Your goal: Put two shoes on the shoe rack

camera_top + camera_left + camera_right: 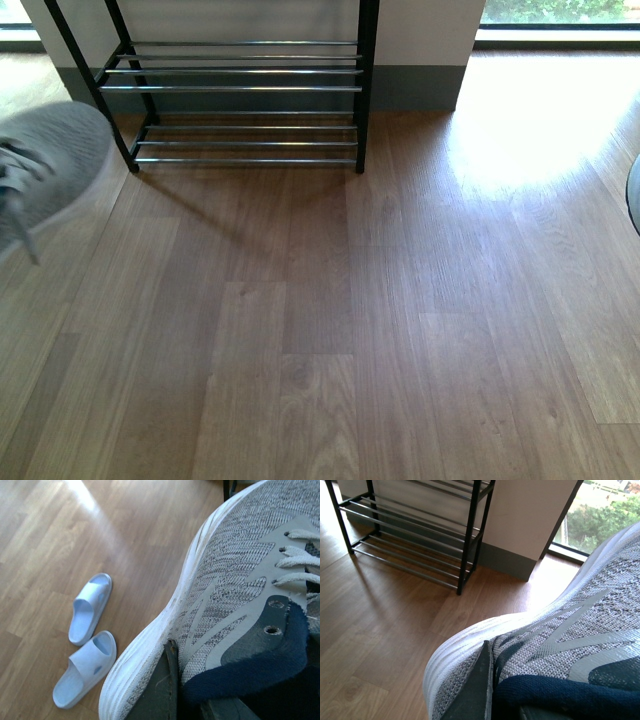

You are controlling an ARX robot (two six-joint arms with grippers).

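Observation:
The shoe rack, a black frame with silver rods, stands against the wall at the far left-centre; the right wrist view shows the shoe rack too. My left gripper is shut on the heel collar of a grey knit sneaker, which hangs blurred at the front view's left edge as a grey sneaker. My right gripper is shut on the other grey knit sneaker at its navy-lined heel. Two pale blue slides lie side by side on the floor below the left sneaker.
Wood floor runs up to the rack. A white wall with a grey baseboard stands behind it. A window lies to the right, throwing a bright sun patch on the floor.

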